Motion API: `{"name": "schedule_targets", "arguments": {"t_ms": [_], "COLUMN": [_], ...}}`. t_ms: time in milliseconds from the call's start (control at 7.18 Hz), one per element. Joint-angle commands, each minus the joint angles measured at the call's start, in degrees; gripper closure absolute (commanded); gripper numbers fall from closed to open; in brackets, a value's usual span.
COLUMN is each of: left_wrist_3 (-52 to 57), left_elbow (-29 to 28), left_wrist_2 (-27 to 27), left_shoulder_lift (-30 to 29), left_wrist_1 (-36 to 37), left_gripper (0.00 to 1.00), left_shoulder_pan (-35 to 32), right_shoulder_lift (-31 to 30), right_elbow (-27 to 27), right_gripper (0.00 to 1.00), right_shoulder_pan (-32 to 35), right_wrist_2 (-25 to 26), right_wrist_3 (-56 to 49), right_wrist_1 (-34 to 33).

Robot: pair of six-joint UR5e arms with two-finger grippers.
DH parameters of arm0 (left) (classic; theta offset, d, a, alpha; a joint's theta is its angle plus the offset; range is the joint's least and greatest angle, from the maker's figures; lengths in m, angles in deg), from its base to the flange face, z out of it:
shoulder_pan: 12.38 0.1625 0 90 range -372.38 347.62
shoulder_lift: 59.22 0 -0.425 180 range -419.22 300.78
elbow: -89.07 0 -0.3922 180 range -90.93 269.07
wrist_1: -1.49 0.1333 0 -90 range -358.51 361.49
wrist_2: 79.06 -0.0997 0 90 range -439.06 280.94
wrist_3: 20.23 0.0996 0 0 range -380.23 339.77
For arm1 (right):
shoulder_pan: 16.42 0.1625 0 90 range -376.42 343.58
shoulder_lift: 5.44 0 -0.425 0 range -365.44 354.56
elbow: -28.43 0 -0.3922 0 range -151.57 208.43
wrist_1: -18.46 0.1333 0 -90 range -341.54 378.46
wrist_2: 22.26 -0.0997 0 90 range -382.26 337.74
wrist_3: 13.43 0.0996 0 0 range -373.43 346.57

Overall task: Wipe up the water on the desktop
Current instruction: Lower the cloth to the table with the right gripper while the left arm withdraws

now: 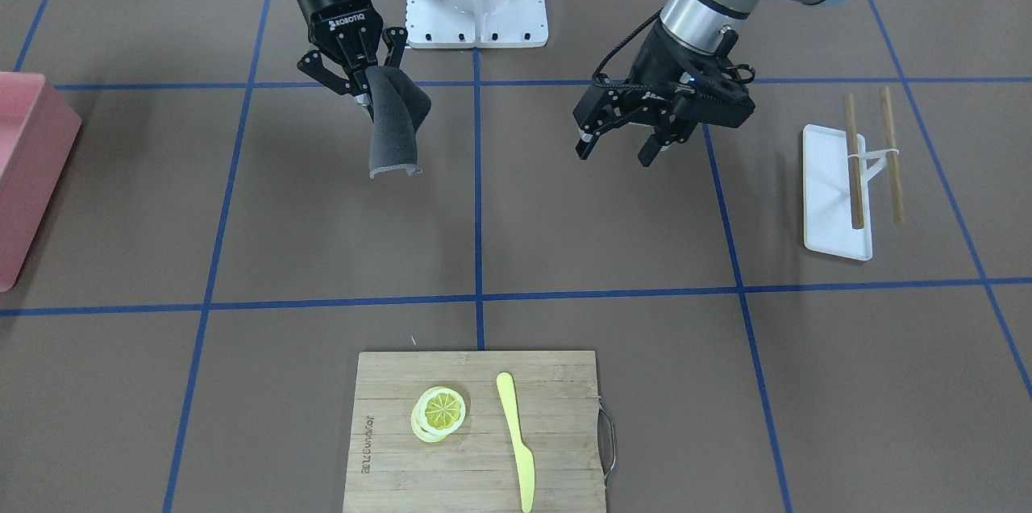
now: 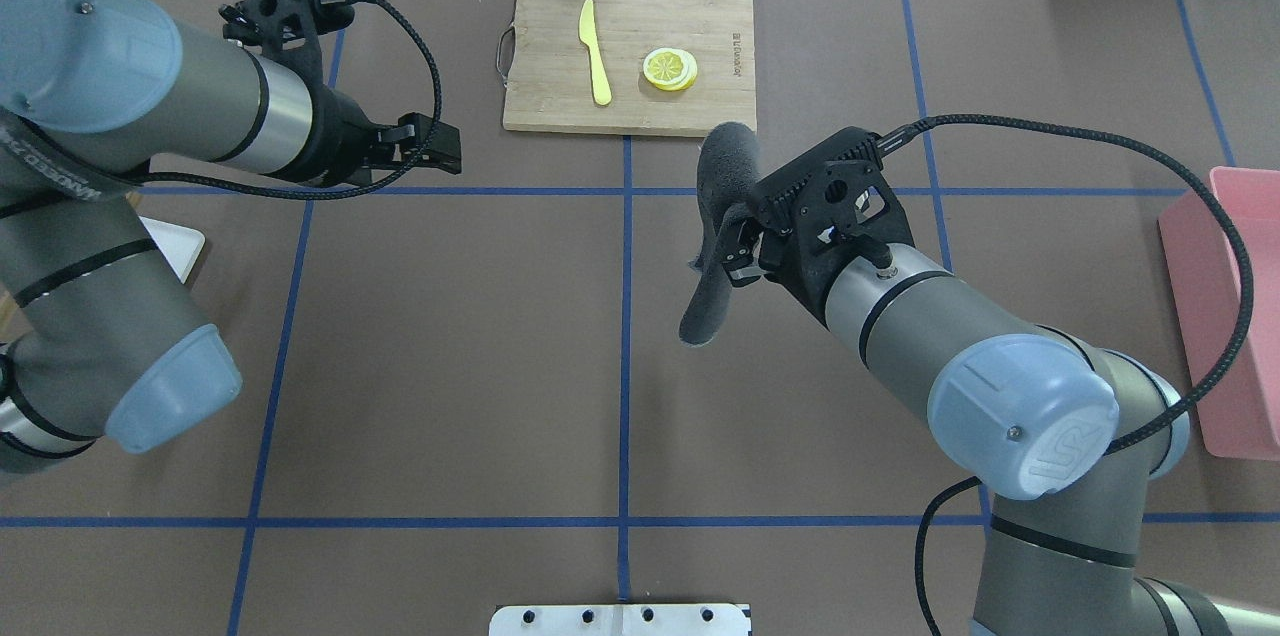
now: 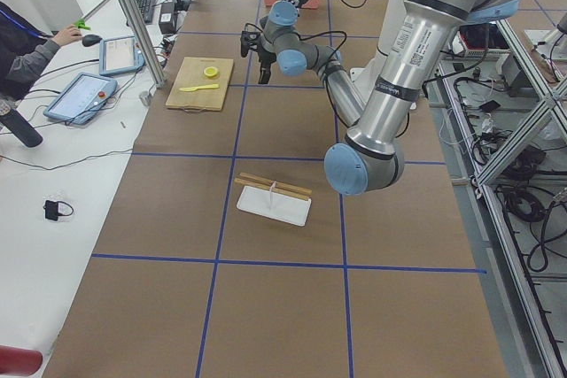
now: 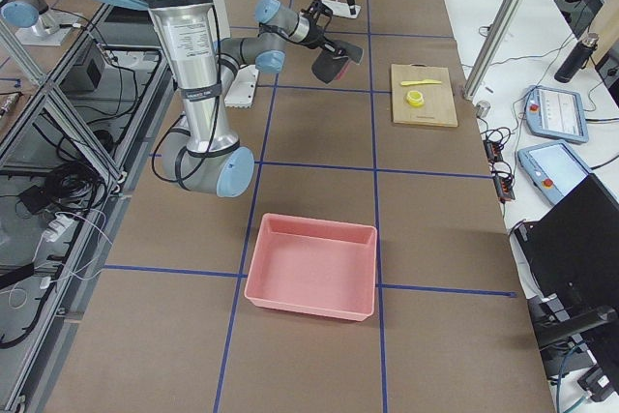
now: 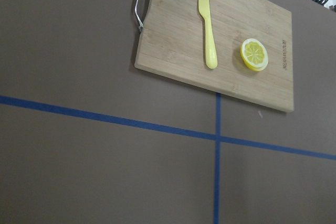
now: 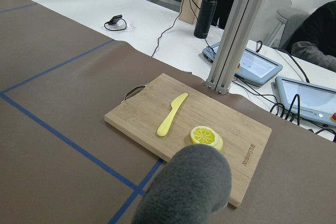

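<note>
The right jaws pinch a grey cloth [image 1: 393, 134], which hangs above the brown tabletop [image 1: 322, 239] on the robot's side of the cutting board [image 1: 556, 416]. The left jaws stand spread and empty, also robot-side of that board, above the tabletop.

Item one: your wide matte brown desktop [image 1: 564, 214], flat, crossed by thin blue tape lines forming large rectangles. It lies beneath the tool and spreads out on every side of it.

Item two: your dark grey soft cloth [image 1: 393, 134], folded, pinched at its upper end in the right gripper [image 1: 367, 96]. It hangs below the fingers, lower edge curled.
</note>
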Motion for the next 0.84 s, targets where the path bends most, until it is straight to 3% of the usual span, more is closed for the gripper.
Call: {"name": "schedule_targets", "arguments": {"t_ms": [0,139,418,696], "left_wrist_3": [20.07,29.29,45.82,63.84], "left_elbow": [5.42,7.36,7.74,-0.04], "left_wrist_2": [0.03,0.03,0.64,10.08], "left_shoulder_lift": [0.23,2.58,9.52,12.00], "left_wrist_1": [17.61,22.56,24.19,26.29], "left_gripper": [0.01,0.01,0.01,0.01], "left_shoulder_pan": [-6.04,-10.16,-21.21,-36.66], "right_shoulder_lift": [-2.12,-4.23,-5.04,-5.13], "right_elbow": [-0.07,-0.16,0.01,0.02], "right_gripper": [1.00,1.00,1.00,1.00], "right_shoulder_pan": [0.82,1.69,8.43,13.10], "right_wrist_2": [-0.07,-1.38,-12.50,-19.45], "right_wrist_3": [0.67,4.77,10.24,14.38], "right_wrist_1": [-0.37,-0.64,-9.81,-20.54]}}
